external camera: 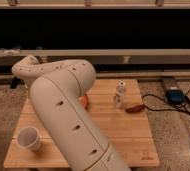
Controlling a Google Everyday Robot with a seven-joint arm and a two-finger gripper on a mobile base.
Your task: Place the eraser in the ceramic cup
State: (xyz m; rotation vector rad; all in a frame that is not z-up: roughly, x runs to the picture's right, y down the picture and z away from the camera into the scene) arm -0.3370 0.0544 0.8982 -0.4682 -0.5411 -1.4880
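White arm (63, 115) bent across wooden worktop (130, 135), gripper hidden behind it, its hold impossible to tell, ceramic cup (29, 138) near left

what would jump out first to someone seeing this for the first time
The big white robot arm fills the middle, sweeping from the bottom edge up to a bend at the upper left; the gripper is not in view, presumably hidden by the arm. On the wooden table, the whitish ceramic cup stands upright near the front left corner. A small pale bottle-like object stands towards the back right, beside a reddish-brown item.
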